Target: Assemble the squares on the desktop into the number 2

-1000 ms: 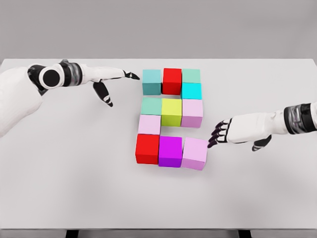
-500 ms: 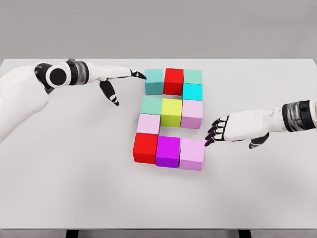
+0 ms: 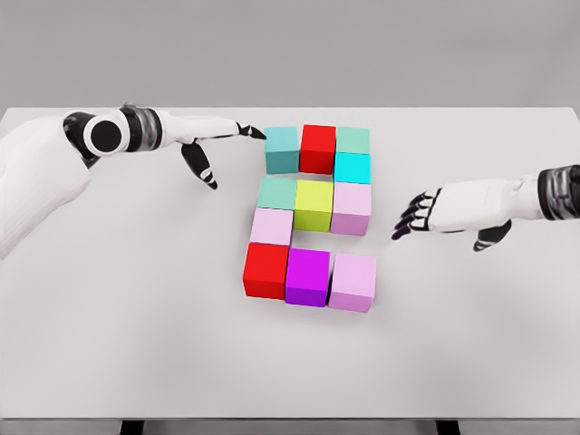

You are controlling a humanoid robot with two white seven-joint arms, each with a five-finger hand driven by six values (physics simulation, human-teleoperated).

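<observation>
Coloured cubes form a 2 shape mid-table. The top row is a teal cube point(image 3: 282, 149), a red cube point(image 3: 318, 148) and a green cube point(image 3: 352, 140), with a cyan cube point(image 3: 351, 168) below it. The middle row holds a mint cube point(image 3: 276, 193), a yellow cube point(image 3: 314, 204) and a pink cube point(image 3: 351, 208). Lower down sit a pale pink cube point(image 3: 272, 227), a red cube point(image 3: 266, 270), a magenta cube point(image 3: 308, 276) and a pink cube point(image 3: 352, 282). My left hand point(image 3: 222, 145) is open, its fingertips point(image 3: 255, 133) at the teal cube's left edge. My right hand point(image 3: 415, 217) is open, apart from the cubes.
The white table point(image 3: 136, 299) ends at a front edge near the bottom of the view. A grey wall stands behind it. Bare tabletop lies to the left and right of the cube group.
The right hand pushed the bottom pink cube left against the magenta one, then drew back right and up. The left hand reached right to the teal cube and edged it toward the red cube.
</observation>
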